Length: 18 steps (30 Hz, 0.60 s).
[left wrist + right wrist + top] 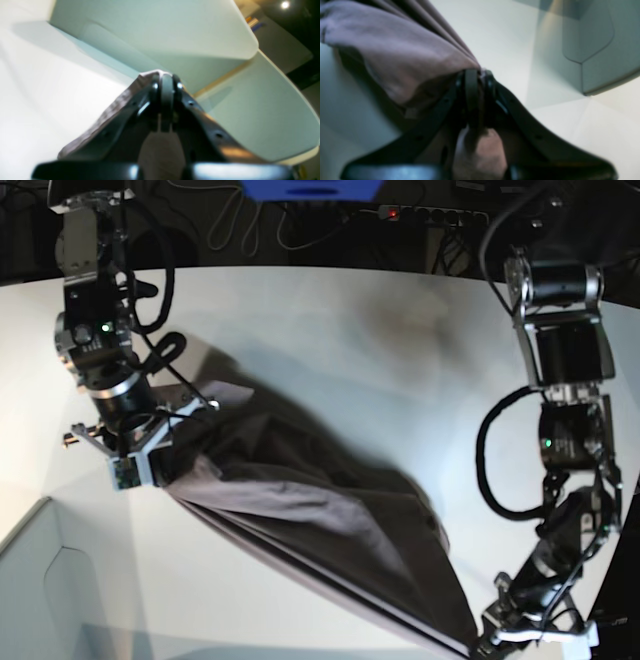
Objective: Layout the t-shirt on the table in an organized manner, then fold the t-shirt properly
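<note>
The table [330, 320] is filling most of the base view, white and matte, its curved far edge running along the top.

The t-shirt [330, 530] is stretching as a long mauve band across the near half of the tabletop, from the near-left area toward the near-right corner. Its lower edge is pulling taut in a straight line between the two grippers; the cloth above that line is sagging in folds and casting a dark shadow on the tabletop.

A pale box corner [50, 580] is sitting at the near-left corner.

The right gripper [150, 450], near the left edge of the tabletop in the base view, is clamping one end of the shirt. The right wrist view shows its jaws closed on bunched fabric, pleats fanning away from the fingertips.

The left gripper [490, 642], at the near-right corner, is pinching the other end. In the left wrist view its jaws are closed with a thin edge of fabric showing at the tips.
</note>
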Motion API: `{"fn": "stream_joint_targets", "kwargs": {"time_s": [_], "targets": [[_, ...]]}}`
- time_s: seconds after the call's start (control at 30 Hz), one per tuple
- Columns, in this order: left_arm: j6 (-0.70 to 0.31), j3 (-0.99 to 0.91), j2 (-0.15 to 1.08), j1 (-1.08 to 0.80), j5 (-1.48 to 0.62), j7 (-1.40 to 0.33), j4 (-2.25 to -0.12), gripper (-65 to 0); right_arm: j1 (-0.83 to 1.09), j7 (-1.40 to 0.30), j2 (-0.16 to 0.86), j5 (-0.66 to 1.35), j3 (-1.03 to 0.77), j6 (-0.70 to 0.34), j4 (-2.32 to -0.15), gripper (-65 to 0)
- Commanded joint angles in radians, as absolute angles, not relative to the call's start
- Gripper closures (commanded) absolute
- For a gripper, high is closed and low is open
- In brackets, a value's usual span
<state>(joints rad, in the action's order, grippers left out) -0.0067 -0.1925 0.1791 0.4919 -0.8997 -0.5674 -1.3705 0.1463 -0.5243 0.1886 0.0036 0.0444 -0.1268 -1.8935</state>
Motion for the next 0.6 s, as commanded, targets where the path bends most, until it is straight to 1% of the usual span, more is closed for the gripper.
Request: {"fn": "stream_joint_targets", "kwargs": {"time_s": [0.0, 0.2, 0.27, 0.3, 0.33, 0.37, 0.43, 0.5, 0.53, 0.57], "targets": [[-0.004, -0.185, 0.173, 0.544, -0.901, -0.530, -1.325, -0.4, 0.127, -0.510, 0.194, -0.007, 0.038, -0.094, -1.906, 0.0], [-0.004, -0.177, 0.113, 0.693, -0.901, -0.527, -0.928, -0.6, 0.119, -0.510, 0.199, -0.007, 0.028, -0.094, -1.885, 0.0], [-0.004, -0.174, 0.097, 0.742, -0.901, -0.495, -0.826, -0.7, 0.117, -0.510, 0.199, -0.007, 0.013, -0.094, -1.867, 0.0], [-0.004, -0.174, 0.087, 0.760, -0.901, -0.475, -0.779, -2.0, 0.117, -0.510, 0.199, -0.007, 0.013, -0.094, -1.859, 0.0], [-0.004, -0.173, 0.081, 0.773, -0.901, -0.458, -0.739, -4.4, 0.116, -0.510, 0.199, -0.007, 0.013, -0.094, -1.851, 0.0], [-0.004, -0.173, 0.074, 0.786, -0.901, -0.443, -0.693, -9.2, 0.116, -0.510, 0.200, -0.007, 0.013, -0.094, -1.844, 0.0], [-0.004, -0.166, 0.065, 0.811, -0.901, -0.430, -0.618, -22.0, 0.116, -0.510, 0.205, -0.007, 0.013, -0.094, -1.825, 0.0], [-0.004, -0.124, 0.059, 0.812, -0.901, -0.426, -0.593, -32.9, 0.116, -0.510, 0.214, -0.007, 0.013, -0.094, -1.808, 0.0], [-0.004, -0.091, 0.061, 0.809, -0.906, -0.426, -0.595, -36.0, 0.116, -0.510, 0.214, -0.007, 0.013, -0.094, -1.801, 0.0], [-0.004, -0.071, 0.064, 0.803, -0.909, -0.429, -0.595, -37.2, 0.114, -0.510, 0.214, -0.007, 0.013, -0.094, -1.793, 0.0]]}}
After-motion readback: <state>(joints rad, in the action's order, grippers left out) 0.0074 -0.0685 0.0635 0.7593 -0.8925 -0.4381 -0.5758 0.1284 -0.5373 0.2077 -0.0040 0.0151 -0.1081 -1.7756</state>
